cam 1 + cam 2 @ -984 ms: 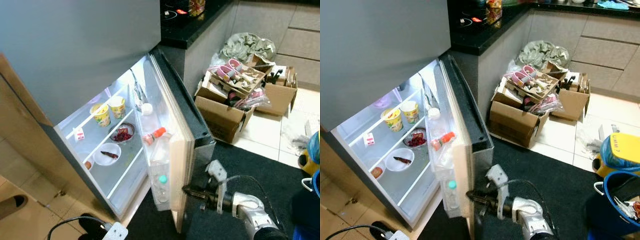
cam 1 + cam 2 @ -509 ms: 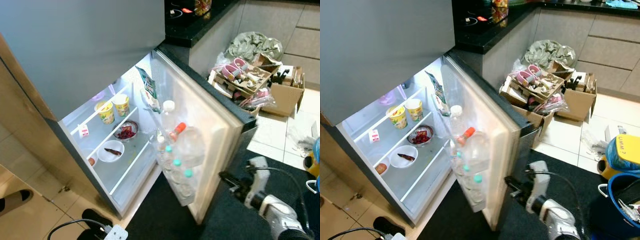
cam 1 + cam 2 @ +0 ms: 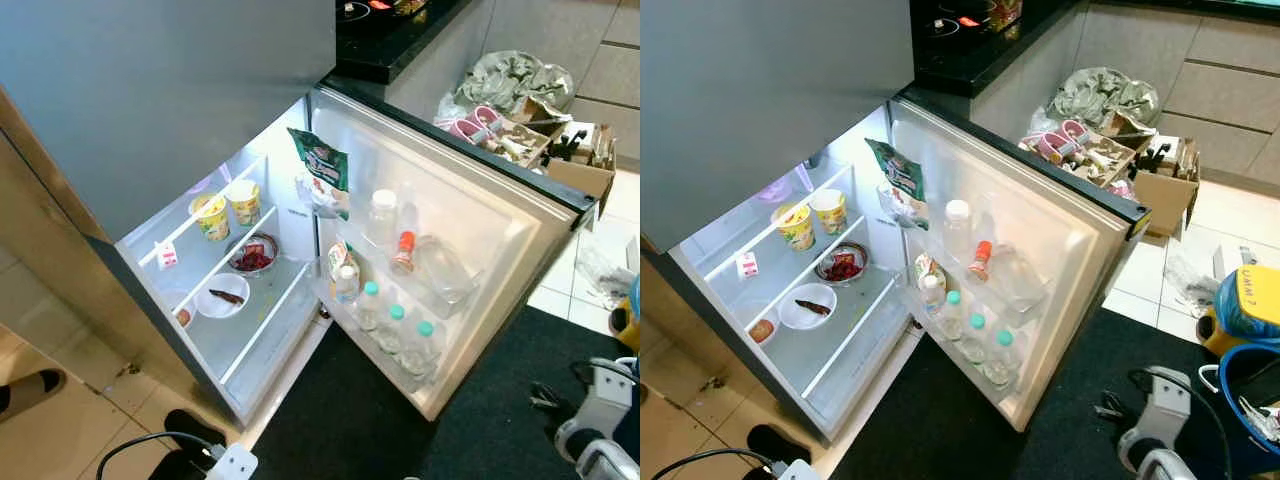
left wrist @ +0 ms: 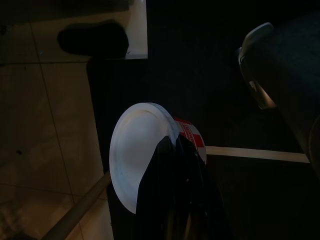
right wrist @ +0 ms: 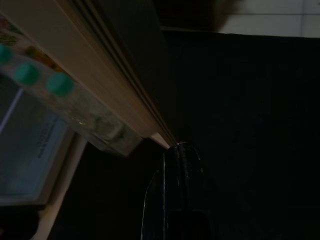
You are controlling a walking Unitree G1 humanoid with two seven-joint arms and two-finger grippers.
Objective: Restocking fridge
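Now fridge door [image 3: 470,240] wider, right claw [image 3: 1110,410] clear.

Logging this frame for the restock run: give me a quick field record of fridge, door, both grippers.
fridge door: wide open
door rack: three teal-capped bottles, green snack bag
shelves: two cups, white plate
right gripper: low beside the door's edge, off it, fingers together
left gripper: shut on a white-lidded tub

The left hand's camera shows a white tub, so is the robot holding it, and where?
Yes. The left gripper is shut on the white tub at its rim, by the red label. The right gripper holds nothing.
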